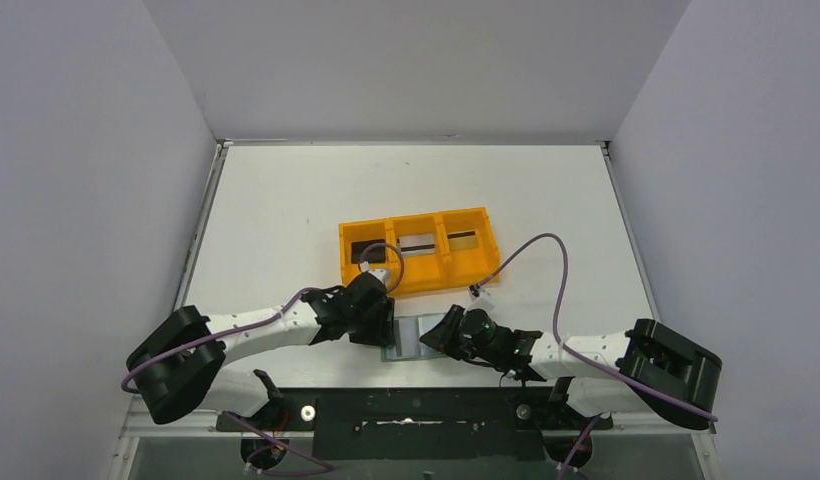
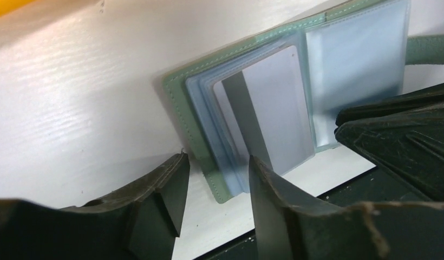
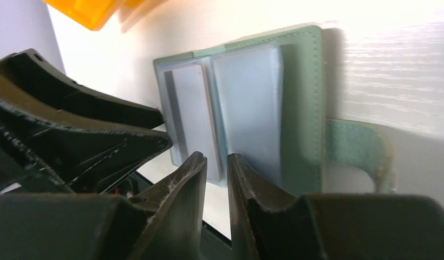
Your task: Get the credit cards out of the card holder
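The thin silvery grey card (image 2: pixel 274 114) sits in the open grey-green folding card holder (image 2: pixel 179 103), which lies just in front of the orange three-compartment tray (image 1: pixel 456 272). The left gripper (image 2: pixel 217 168), at the holder's corner, stands parted and empty. The right gripper (image 3: pixel 215 162) is narrowly parted and holds nothing. I think the left one should pinch only the card's edge while the right one pins the holder flat.

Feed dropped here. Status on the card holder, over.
Left gripper open, empty. Right gripper barely open, at card holder's near edge. Silvery grey card in its pocket. Nothing blocking.
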`<state>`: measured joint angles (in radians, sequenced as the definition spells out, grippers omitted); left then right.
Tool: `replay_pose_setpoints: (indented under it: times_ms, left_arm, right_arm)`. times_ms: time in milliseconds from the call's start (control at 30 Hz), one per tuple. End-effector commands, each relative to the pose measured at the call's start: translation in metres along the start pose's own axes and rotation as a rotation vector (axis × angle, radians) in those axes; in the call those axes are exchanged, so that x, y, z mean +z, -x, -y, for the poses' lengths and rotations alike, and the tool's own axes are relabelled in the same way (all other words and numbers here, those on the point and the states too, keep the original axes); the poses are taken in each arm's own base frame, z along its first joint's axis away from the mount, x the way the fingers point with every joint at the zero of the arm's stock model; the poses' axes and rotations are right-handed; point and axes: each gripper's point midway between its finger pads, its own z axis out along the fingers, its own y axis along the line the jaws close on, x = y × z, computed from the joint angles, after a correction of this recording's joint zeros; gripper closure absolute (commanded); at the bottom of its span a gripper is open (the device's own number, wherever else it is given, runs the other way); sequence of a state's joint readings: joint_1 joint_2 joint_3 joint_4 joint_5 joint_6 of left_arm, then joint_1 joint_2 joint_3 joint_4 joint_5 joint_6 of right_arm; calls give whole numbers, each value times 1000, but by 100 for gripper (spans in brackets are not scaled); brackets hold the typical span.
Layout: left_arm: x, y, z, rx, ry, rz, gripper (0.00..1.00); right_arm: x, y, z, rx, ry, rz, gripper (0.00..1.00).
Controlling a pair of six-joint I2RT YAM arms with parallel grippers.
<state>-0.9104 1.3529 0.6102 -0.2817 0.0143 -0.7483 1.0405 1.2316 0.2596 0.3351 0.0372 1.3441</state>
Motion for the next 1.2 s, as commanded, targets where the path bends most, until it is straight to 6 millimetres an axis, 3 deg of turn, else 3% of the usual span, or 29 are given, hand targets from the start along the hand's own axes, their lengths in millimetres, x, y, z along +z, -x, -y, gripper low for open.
replay_pose_setpoints:
  times_ms: [0, 100, 200, 567, 833, 1000, 1167]
  left_arm:
    - [-18, 21, 16, 51, -28, 50, 51]
    - [-27, 42, 32, 58, -28, 78, 48]
    - [-24, 45, 37, 50, -11, 51, 48]
    - [1, 13, 26, -7, 139, -59, 51]
    - [13, 0, 15, 3, 227, -81, 46]
    - [14, 0, 25, -3, 187, -67, 47]
    - [20, -8, 31, -24, 127, -80, 62]
  right_arm:
    - [2, 13, -10, -7, -8, 48, 76]
    - [2, 13, -9, -23, -26, 45, 75]
    - [2, 12, -8, -25, -31, 44, 75]
    - [1, 14, -7, -22, -32, 52, 73]
    - [3, 12, -12, -35, -14, 40, 67]
    - [7, 9, -11, -38, -20, 27, 67]
    - [11, 6, -13, -44, -18, 7, 67]
